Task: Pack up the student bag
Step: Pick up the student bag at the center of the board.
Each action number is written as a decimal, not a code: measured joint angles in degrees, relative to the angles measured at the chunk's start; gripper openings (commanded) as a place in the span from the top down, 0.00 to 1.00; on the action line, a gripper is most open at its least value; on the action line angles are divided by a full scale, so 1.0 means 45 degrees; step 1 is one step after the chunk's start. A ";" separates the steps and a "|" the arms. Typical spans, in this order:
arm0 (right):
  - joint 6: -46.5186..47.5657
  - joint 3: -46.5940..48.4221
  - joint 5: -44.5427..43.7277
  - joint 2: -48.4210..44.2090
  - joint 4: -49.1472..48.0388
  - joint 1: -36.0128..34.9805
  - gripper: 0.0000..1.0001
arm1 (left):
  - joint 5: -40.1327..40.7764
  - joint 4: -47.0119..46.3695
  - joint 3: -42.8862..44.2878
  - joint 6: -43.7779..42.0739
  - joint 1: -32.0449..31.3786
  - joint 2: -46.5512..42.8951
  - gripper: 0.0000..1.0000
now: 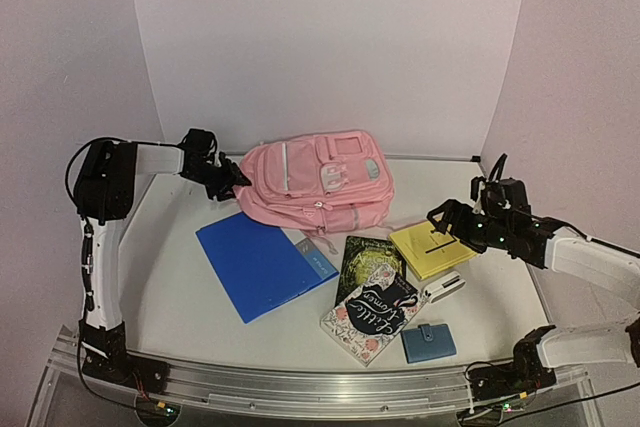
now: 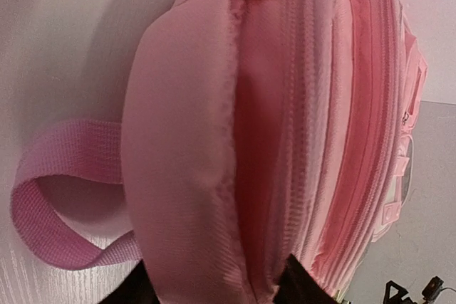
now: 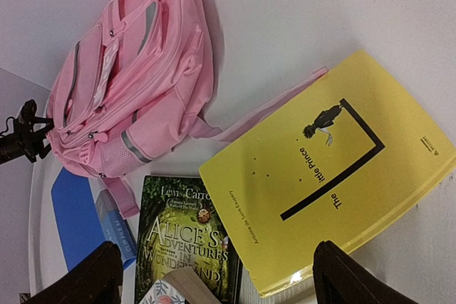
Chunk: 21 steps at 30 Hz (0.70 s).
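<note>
- Nearby, fanned across the table (image 1: 180, 297) in front of the student bag (image 1: 315, 182): blue folder (image 1: 262, 265), left of centre, far corner just beside the bag's front edge.
- Right of the folder: dark green Alice book (image 1: 368, 259), overlapped at its near end by a floral-covered book (image 1: 368, 319).
- Further right: yellow Little Prince book (image 1: 430, 247), lapping over the Alice book's corner in the right wrist view, with a pink strap (image 3: 263, 108) of the bag reaching its far edge.
- Near side of the spread: small white object (image 1: 443, 289), kind unclear, and blue wallet (image 1: 428, 343), both just beside the floral-covered book.
- Student bag: lies flat at rear centre of the table, front pockets up, top end towards the left arm, behind all the books.
- Left gripper (image 1: 230, 179): sits at the bag's top end, touching it. Fingers (image 2: 299, 284) part-way apart, padded back panel between them; cannot tell whether clamped on the fabric or merely straddling it. Webbing carry loop (image 2: 50, 197) just beside, flat on the table.
- Right gripper (image 1: 450, 219): hovers above the yellow book, spread wide, holds nothing. Bag well apart from it, towards the rear left.
- Edges and room: bag's rear close to the white back wall (image 1: 330, 47); open surface left of the folder and right of the yellow book; metal rail (image 1: 330, 387) along the near edge.
</note>
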<state>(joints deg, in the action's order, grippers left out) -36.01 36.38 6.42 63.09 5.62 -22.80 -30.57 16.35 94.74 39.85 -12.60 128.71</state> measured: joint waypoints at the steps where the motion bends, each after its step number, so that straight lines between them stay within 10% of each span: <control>1: -0.0013 0.0000 0.0000 0.0012 -0.0005 -0.0006 0.13 | -0.0056 0.0029 0.0004 0.0086 0.0012 0.0008 0.89; 10: -0.0183 -0.0051 0.0184 -0.0060 -0.0425 -0.0153 0.19 | -0.0855 -0.0409 -0.0519 0.0824 -0.0127 -0.1227 1.00; 17: -0.0243 -0.0225 0.0453 -0.0740 -0.0481 -0.0468 0.20 | -0.0974 -0.0859 -0.2351 0.1725 -0.1142 -0.6302 1.00; 21: -0.0230 -0.0262 0.0550 -0.1252 -0.0476 -0.0830 0.20 | -0.0838 -0.1341 -0.5192 0.2469 -0.1532 -0.9928 0.73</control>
<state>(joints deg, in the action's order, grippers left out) -37.05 35.20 8.89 57.45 3.47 -26.54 -34.34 10.31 71.38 50.95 -19.50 84.04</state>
